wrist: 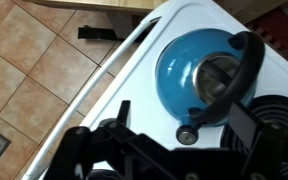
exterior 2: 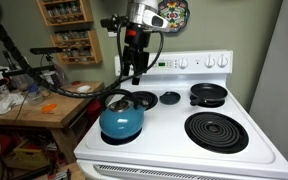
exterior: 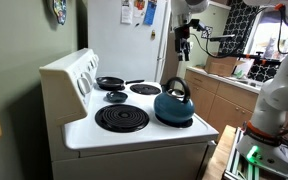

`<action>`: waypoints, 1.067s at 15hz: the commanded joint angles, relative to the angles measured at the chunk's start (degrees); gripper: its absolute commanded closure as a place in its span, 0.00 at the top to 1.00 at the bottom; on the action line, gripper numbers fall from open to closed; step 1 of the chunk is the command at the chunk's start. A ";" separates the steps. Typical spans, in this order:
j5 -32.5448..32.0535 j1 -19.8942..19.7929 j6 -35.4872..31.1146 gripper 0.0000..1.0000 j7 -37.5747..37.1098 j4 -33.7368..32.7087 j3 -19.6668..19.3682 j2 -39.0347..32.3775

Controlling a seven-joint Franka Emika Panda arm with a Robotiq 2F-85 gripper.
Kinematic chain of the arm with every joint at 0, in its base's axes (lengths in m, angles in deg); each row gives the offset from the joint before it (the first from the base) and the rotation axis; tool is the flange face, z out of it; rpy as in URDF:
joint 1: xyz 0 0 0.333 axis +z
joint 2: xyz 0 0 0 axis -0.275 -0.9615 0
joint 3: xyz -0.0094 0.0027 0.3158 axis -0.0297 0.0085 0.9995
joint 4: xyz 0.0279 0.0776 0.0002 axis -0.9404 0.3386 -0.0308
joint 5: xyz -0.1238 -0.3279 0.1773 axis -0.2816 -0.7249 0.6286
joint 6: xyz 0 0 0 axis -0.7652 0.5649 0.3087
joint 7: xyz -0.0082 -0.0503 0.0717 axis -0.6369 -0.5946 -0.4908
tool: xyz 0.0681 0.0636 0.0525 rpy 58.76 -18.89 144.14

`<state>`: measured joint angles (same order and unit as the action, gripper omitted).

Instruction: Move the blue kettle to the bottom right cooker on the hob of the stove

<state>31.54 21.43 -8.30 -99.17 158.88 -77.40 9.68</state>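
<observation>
The blue kettle (exterior: 173, 108) (exterior 2: 121, 122) stands upright at a front corner of the white hob (exterior: 89, 128) (exterior 2: 164, 135), near its edge. What lies under it is a burner with a black rim. A black coil burner with a dark rim (exterior: 145, 89) (exterior 2: 141, 99) lies just behind the kettle. My gripper (exterior: 183, 52) (exterior 2: 134, 74) hangs well above the kettle, open and empty. In the wrist view the kettle (wrist: 179, 70) shows from above with its dark handle arched over the lid, and the gripper (wrist: 184, 122) fingers are spread wide below it.
A black frying pan (exterior: 111, 83) (exterior 2: 208, 95) sits at the back of the hob. The largest black coil (exterior: 122, 119) (exterior 2: 216, 131) is beside the kettle, with a small dark coil (exterior: 116, 97) (exterior 2: 169, 98) behind it. A wooden counter (exterior 2: 44, 108) adjoins the stove. Tiled floor (wrist: 34, 70) lies below.
</observation>
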 commanded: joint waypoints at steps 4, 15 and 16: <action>12.35 2.55 -9.09 1.00 -5.59 5.60 1.94 0.71; 10.09 4.08 -12.02 1.00 -5.12 11.98 3.93 -1.66; 10.14 4.11 -12.24 0.99 -4.99 12.25 3.92 -1.91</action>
<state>42.23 25.12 -18.80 -103.68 169.33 -73.45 7.64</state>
